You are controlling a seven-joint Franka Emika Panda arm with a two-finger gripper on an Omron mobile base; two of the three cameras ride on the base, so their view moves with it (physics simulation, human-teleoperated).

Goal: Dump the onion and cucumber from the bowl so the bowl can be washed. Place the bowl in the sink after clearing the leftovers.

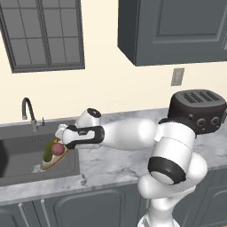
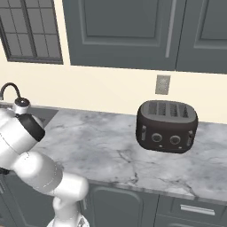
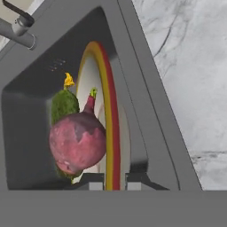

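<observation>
The gripper is clamped on the rim of the bowl, one finger on each side of the edge, and holds it tipped steeply over the sink. In the left base view the bowl hangs tilted at the near right side of the basin, just left of the marble surface, with the faucet at the far edge.

The dumping is under way but not finished, as I judge it: the onion and the cucumber lie against the cream inside of the tilted bowl, the onion nearer the gripper and the cucumber partly behind it. Neither has clearly dropped free.

What is left: tip further until both fall out, then set the bowl down inside the sink and let go. The toaster stands well apart on the right.
</observation>
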